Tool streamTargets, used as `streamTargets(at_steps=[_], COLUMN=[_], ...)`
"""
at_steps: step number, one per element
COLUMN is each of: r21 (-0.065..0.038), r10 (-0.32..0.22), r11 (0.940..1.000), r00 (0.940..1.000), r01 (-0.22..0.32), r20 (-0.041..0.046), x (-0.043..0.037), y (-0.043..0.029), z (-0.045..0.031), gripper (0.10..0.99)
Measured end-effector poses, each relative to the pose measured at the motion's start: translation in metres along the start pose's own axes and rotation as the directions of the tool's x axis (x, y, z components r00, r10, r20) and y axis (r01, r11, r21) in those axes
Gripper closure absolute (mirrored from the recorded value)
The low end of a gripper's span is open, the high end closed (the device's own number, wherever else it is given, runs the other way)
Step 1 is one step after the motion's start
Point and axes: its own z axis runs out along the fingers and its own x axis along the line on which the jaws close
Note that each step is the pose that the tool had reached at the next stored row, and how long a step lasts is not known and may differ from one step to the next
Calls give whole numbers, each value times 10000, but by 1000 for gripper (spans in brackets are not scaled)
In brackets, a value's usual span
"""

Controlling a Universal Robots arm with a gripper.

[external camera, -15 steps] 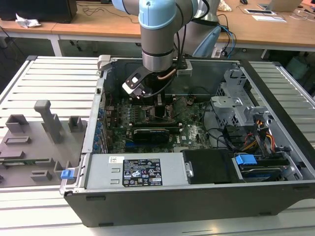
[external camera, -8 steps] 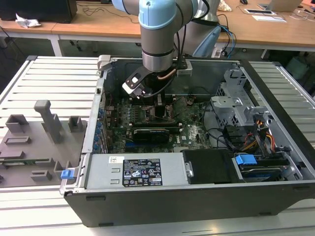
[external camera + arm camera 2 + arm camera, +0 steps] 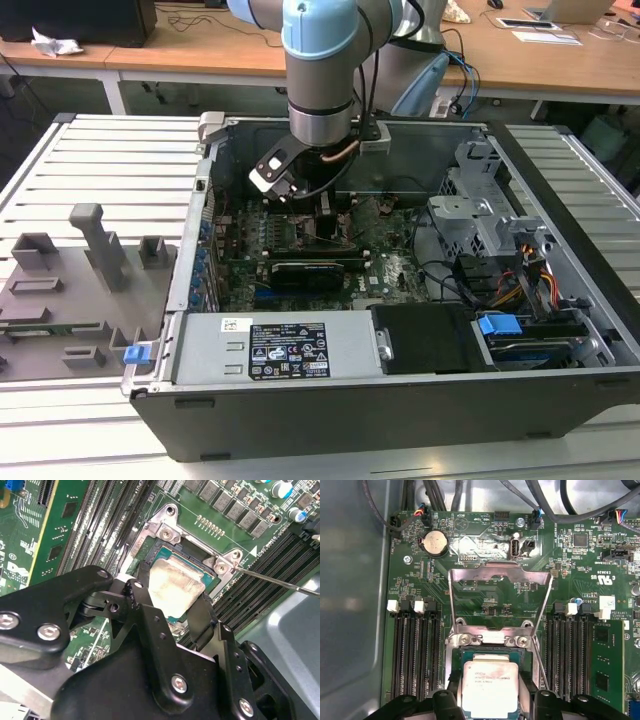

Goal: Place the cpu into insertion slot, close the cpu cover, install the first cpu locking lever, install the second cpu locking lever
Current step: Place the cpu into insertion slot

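The cpu point(image 3: 490, 687) point(image 3: 175, 586), a small square chip with a silver-beige top, lies flat inside the insertion slot point(image 3: 485, 652) on the green motherboard. My gripper point(image 3: 490, 696) point(image 3: 172, 599) hangs right over it, its two black fingers point(image 3: 453, 686) open on either side of the chip. The cpu cover point(image 3: 500, 568), a thin metal frame with a cut-out centre, stands swung open behind the socket. A thin wire locking lever point(image 3: 280, 582) point(image 3: 541, 666) juts out unlatched beside the socket. In the exterior view the gripper point(image 3: 322, 215) reaches down into the open computer case.
Long black memory slots point(image 3: 415, 655) flank the socket on both sides, and a coin battery point(image 3: 434, 542) sits beyond the cover. In the case are a power supply point(image 3: 290, 350) and a drive cage point(image 3: 480, 210). Grey fixtures point(image 3: 90, 250) stand at the exterior view's left.
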Motion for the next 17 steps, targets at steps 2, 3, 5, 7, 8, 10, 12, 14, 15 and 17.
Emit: streamTargets(at_steps=[2, 3, 5, 7, 8, 10, 12, 14, 15, 17], r21=[2, 5, 5, -3, -1, 1, 0, 1, 0, 1], r10=[1, -1, 1, 0, 1, 1, 1, 1, 1, 1], r11=[10000, 10000, 10000, 10000, 10000, 10000, 10000, 10000, 10000, 10000], r00=[10000, 10000, 10000, 10000, 10000, 10000, 10000, 10000, 10000, 10000], r01=[-1, 1, -1, 0, -1, -1, -1, -1, -1, -1], r20=[2, 3, 7, -3, -1, 2, 1, 3, 1, 1], x=[-1, -1, -3, -1, -1, -1, -1, -2, -1, -1], y=[2, 6, 12, 17, 17, 16, 16, 17, 18, 20], z=[0, 0, 2, 8, 8, 8, 7, -1, -9, -35], gripper=[549, 549, 549, 537, 537, 475, 475, 475, 475, 475])
